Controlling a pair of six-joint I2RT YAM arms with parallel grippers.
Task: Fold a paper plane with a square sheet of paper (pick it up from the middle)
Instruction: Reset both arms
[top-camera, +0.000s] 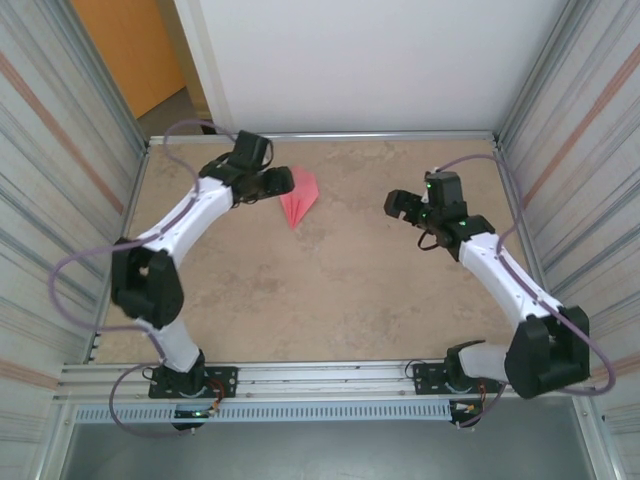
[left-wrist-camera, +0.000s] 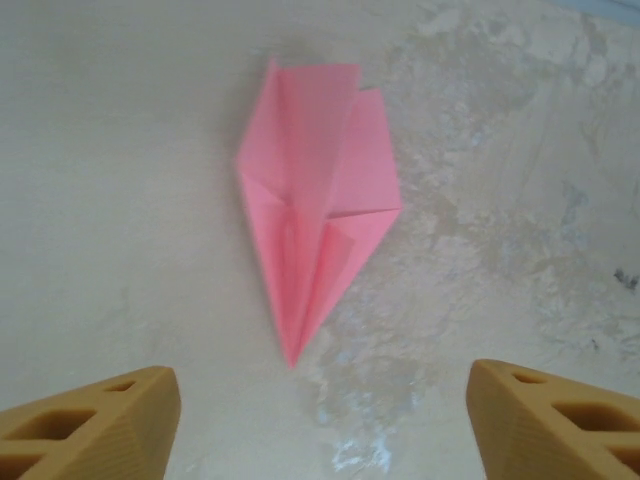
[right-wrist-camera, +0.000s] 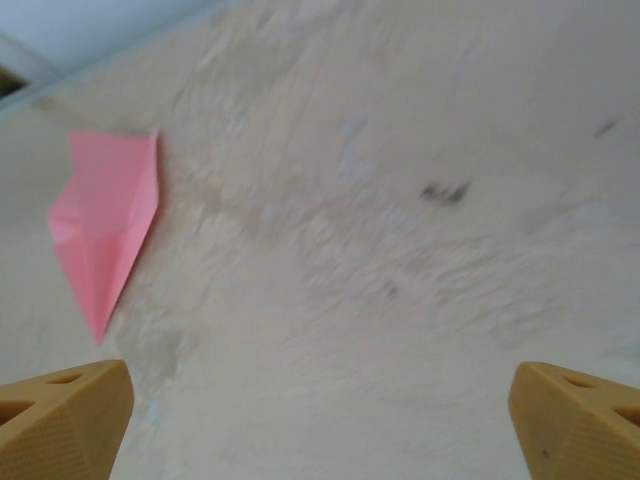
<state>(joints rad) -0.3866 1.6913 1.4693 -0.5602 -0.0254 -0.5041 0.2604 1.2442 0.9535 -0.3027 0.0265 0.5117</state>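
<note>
Left gripper (top-camera: 278, 184) stands wide open, and we see nothing between its jaws. In the left wrist view its two tan fingers (left-wrist-camera: 105, 425) sit at the 7 and 5 o'clock corners, far apart, with bare tabletop (left-wrist-camera: 120, 220) between them.

Right gripper (top-camera: 402, 206) is likewise wide open and holds nothing. In the right wrist view its fingers (right-wrist-camera: 65, 415) occupy the 7 and 5 o'clock corners, with tabletop surface between them.

We locate the paper plane (top-camera: 300, 200) on the tabletop (top-camera: 350, 290), at about 11 o'clock from the tabletop centre in the top view. It lies flat as a narrow pink dart, nose toward 6 o'clock and wide tail toward 12 o'clock.

The left gripper is at the plane's 9 o'clock side, and from above its tip overlaps the tail edge. From that angle we cannot tell whether they touch. In the left wrist view the paper plane (left-wrist-camera: 315, 190) lies beyond the fingertips, toward 12 o'clock, apart from both fingers. Its folded layers fan out at the tail, and creases run from tail to nose.

The right gripper is at the plane's 3 o'clock side, well apart from it. In the right wrist view the paper plane (right-wrist-camera: 105, 210) lies at 9 o'clock, nose toward 6 o'clock.

Both arms reach in from the 6 o'clock edge, where their bases sit on a metal rail (top-camera: 320, 378).
</note>
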